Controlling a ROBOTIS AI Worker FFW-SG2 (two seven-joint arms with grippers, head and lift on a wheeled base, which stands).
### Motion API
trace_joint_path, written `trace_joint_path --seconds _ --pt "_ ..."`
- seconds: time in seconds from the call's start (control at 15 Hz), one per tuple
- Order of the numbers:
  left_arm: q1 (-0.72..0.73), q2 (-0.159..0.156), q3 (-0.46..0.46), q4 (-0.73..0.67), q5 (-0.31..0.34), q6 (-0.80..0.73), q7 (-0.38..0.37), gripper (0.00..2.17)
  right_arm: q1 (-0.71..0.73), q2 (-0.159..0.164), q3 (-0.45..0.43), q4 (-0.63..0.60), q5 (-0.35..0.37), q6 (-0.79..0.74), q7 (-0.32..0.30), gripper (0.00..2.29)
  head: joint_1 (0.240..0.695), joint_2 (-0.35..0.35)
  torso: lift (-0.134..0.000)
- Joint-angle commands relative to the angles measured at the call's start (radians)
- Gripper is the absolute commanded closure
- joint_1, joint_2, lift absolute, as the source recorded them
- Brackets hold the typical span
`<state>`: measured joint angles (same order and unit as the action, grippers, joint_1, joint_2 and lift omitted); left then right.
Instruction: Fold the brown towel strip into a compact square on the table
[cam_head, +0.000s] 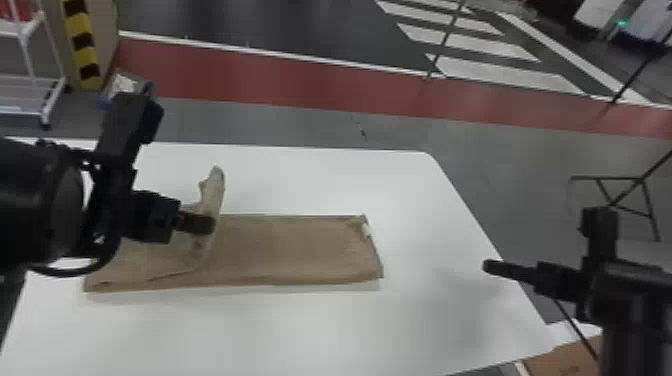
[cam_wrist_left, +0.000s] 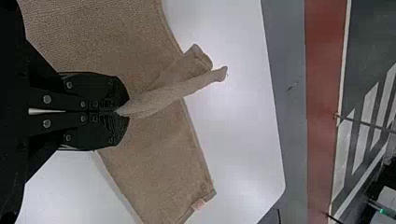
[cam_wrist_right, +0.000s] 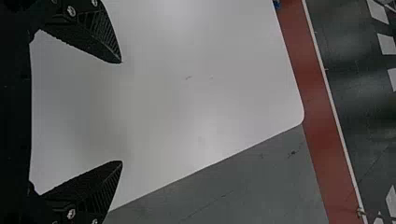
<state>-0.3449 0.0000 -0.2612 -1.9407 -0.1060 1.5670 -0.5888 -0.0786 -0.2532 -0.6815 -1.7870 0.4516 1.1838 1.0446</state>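
On the far left, past the table's far edge, I'm seeing a white rack standing beside a yellow-and-black striped post. My left gripper is reaching in over the left part of the table, and its fingers are pressing together on a raised fold of the towel. That fold is standing up from the cloth, and one end of it is poking out past the towel's far side, toward the table's far edge. The rest of the towel is lying lengthwise, its left end sitting near the table's left edge and its right end stopping well short of the right edge. A small pale tag is showing at that right end. Farther right, my right gripper is hanging near the table's right edge, its fingers spreading wide with nothing between them. Cardboard is lying beyond the near right corner.
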Motion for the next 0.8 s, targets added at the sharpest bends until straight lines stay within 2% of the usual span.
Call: trace_joint_path --seconds 0.0,0.07,0.27,0.47,0.6,0.73 --pt "0.02 -0.003 -0.047 -0.006 0.025 0.004 0.034 0.5 0.002 -0.001 -0.006 0.009 -0.005 -0.016 0.0 0.12 0.695 -0.35 -0.124" --pt "0.027 -0.003 -0.059 -0.011 0.029 0.004 0.034 0.0 0.002 0.0 -0.004 0.008 -0.013 -0.016 0.0 0.12 0.695 -0.35 -0.124" --pt "0.032 -0.003 -0.062 -0.02 0.045 0.004 0.034 0.03 0.002 -0.003 -0.007 -0.019 -0.033 0.034 0.005 0.12 0.695 -0.35 -0.124" --pt "0.04 -0.003 -0.038 -0.041 0.054 0.004 0.035 0.03 -0.015 -0.006 0.007 -0.08 -0.062 0.169 0.005 0.12 0.695 -0.35 -0.124" --pt "0.055 -0.003 -0.016 -0.057 0.052 0.004 0.027 0.03 -0.026 0.015 0.036 -0.157 -0.111 0.27 0.0 0.12 0.695 -0.35 -0.124" --pt "0.075 -0.003 0.059 -0.057 0.049 0.004 -0.006 0.04 -0.036 0.06 0.094 -0.232 -0.114 0.328 -0.003 0.12 0.695 -0.35 -0.124"
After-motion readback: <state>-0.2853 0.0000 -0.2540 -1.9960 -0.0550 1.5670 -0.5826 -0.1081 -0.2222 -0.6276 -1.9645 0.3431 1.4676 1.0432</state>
